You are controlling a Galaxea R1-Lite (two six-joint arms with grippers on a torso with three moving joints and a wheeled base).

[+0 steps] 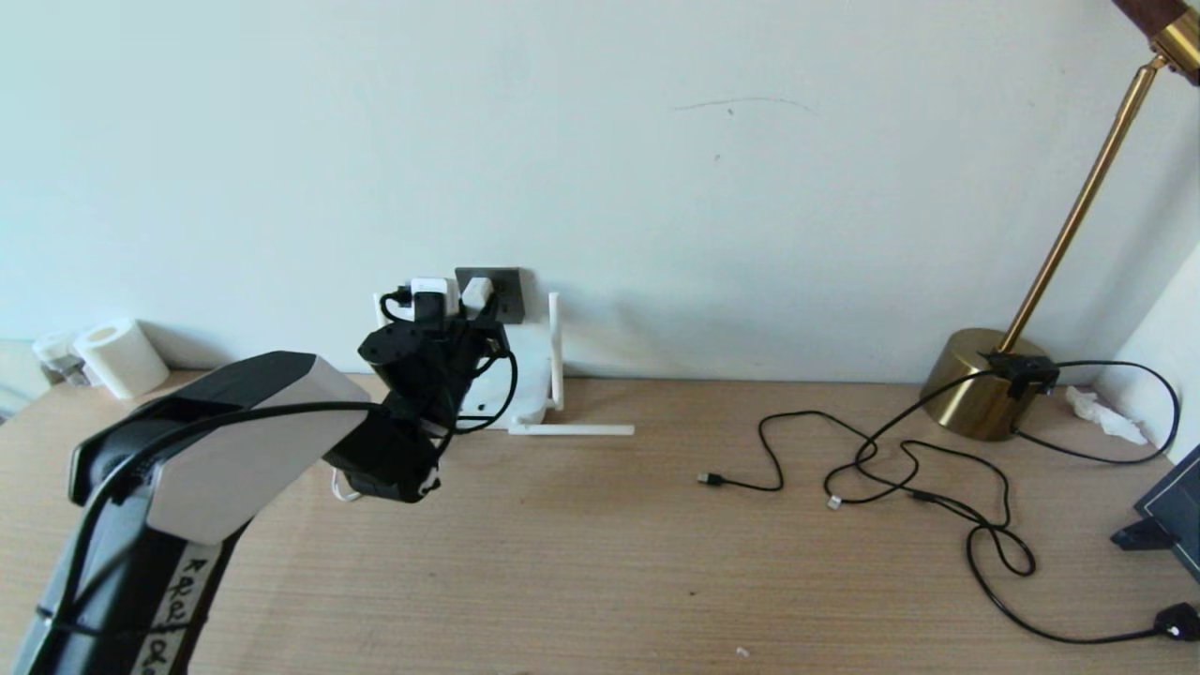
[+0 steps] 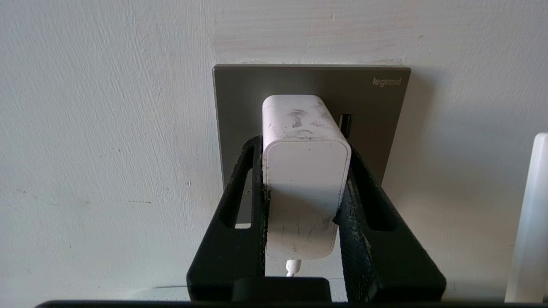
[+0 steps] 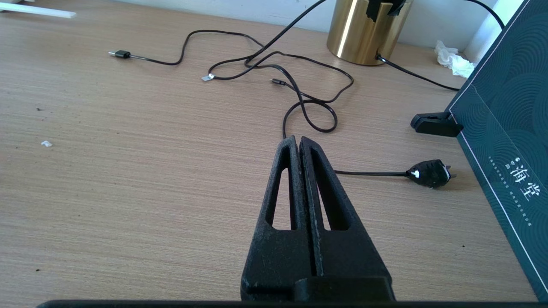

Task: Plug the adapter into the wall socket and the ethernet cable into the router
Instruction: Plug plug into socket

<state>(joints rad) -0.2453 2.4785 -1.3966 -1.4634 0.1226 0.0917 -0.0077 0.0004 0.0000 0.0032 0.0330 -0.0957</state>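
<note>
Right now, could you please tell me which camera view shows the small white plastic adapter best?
The left wrist view: the small white plastic adapter fills the middle, against the grey socket plate. The head view shows it small; the right wrist view, not at all.

A home desk corner: wooden tabletop (image 1: pixel 600 562), brass lamp (image 1: pixel 984 380), toilet roll (image 1: pixel 122 356), plaster wall.

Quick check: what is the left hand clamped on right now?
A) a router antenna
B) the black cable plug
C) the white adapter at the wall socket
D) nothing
C: the left hand grips the white adapter from both sides against the grey wall socket.
</note>
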